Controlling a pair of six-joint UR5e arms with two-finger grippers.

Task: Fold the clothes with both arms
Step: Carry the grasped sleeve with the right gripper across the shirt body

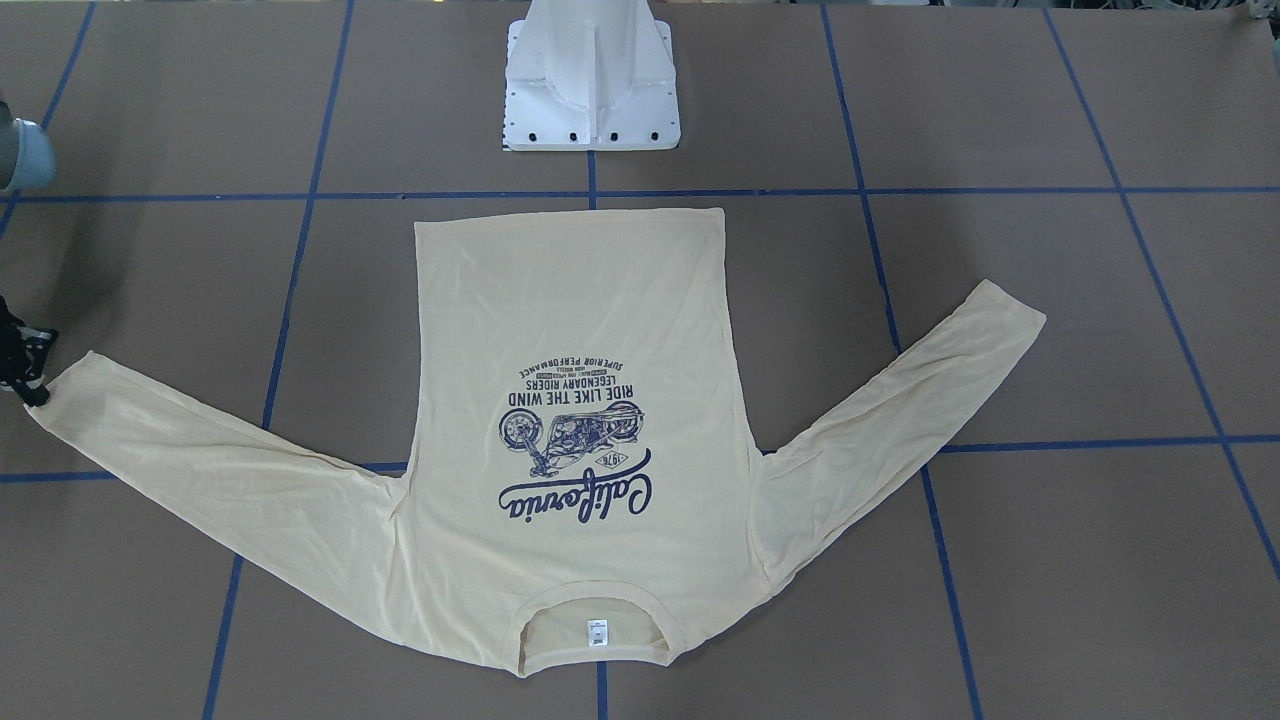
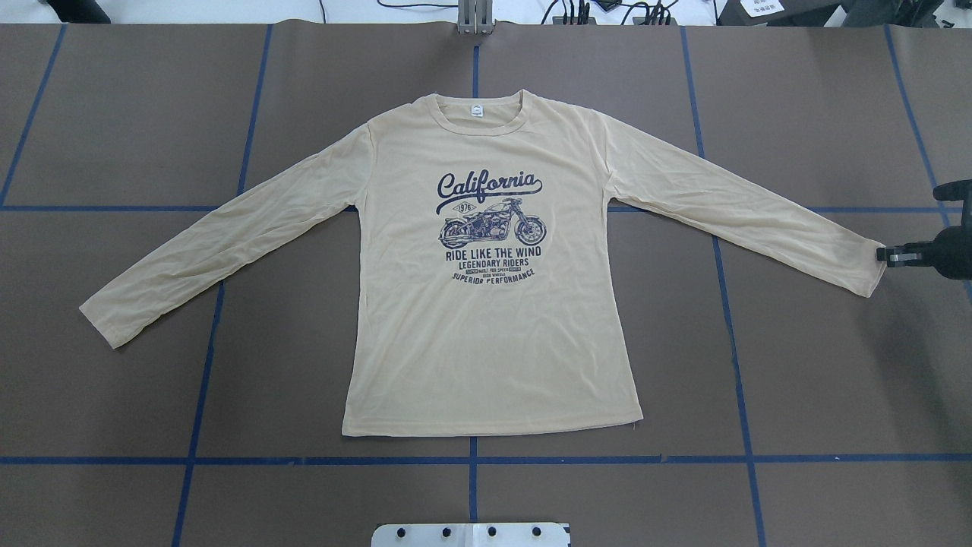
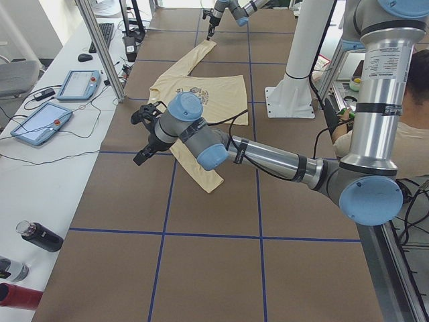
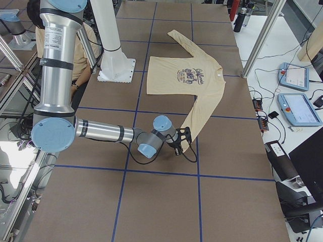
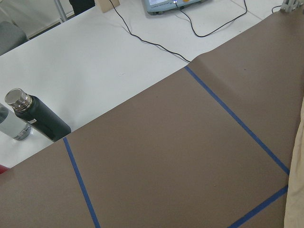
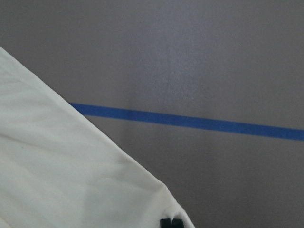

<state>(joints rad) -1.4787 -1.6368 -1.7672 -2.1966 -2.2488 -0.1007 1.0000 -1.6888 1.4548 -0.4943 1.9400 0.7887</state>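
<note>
The shirt (image 2: 486, 327) lies flat, print up, on the brown table (image 2: 797, 365), which is gridded with blue tape (image 2: 471, 460). Nearest the white pedestal (image 2: 471, 534) is the hem. Both sleeves spread wide, and the collar with its neck label (image 2: 477, 109) sits at the far side. My right gripper (image 2: 883, 254) touches the cuff on its side; it has pinched the cloth. My left gripper (image 3: 142, 137) hangs near the other sleeve, and it is open and empty. Beyond, a white bench (image 5: 95, 61) carries cables, a dark bottle (image 5: 35, 118) and control tablets (image 3: 80, 84).
</note>
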